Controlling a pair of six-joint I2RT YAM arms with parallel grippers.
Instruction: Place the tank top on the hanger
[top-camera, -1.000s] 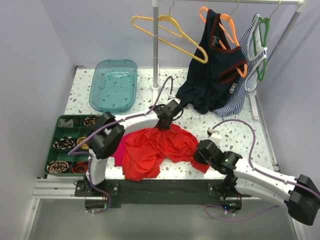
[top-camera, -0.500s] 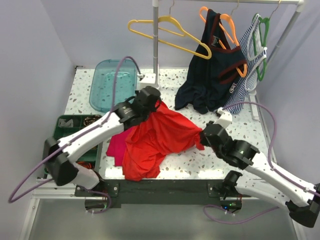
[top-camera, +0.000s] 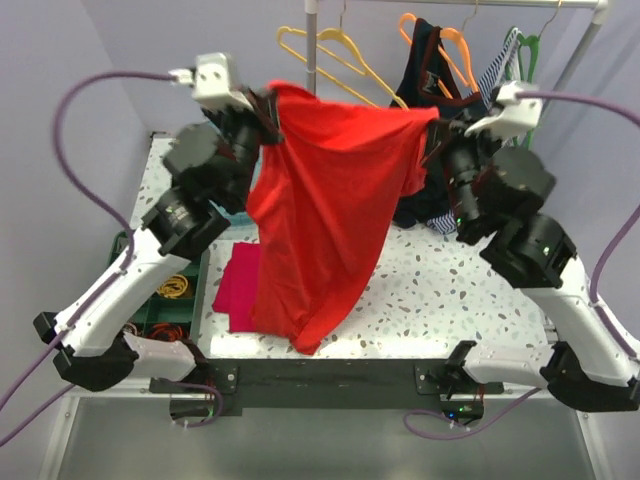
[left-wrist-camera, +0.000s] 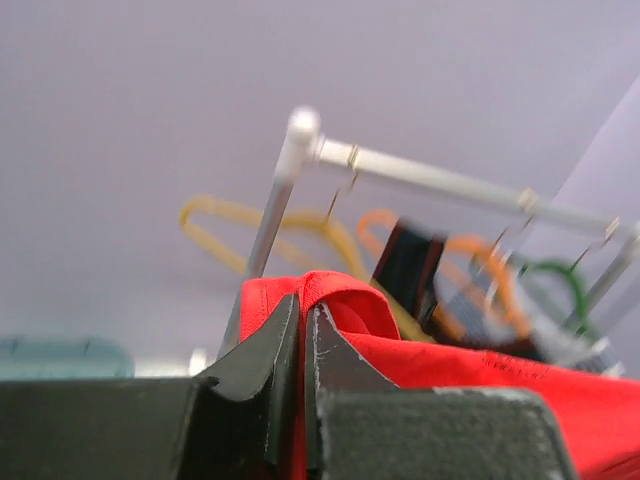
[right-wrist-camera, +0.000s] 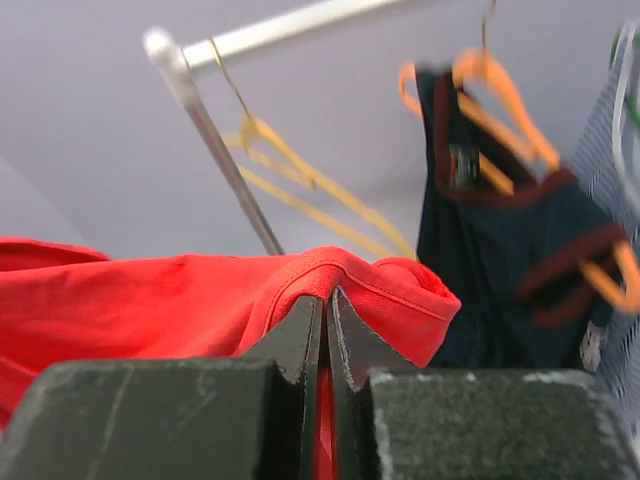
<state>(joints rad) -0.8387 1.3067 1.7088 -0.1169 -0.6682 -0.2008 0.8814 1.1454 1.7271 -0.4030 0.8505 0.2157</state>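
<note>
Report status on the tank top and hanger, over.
Both shut: left claw, right claw pinch tank top at upper corners. Fabric hangs spread between them. Behind, hanger bare on rail; rack post close beside it.

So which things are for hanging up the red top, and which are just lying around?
For the job:
tank top
yellow hanger

Just lying about:
navy top
orange hanger
green hanger
pink cloth
</note>
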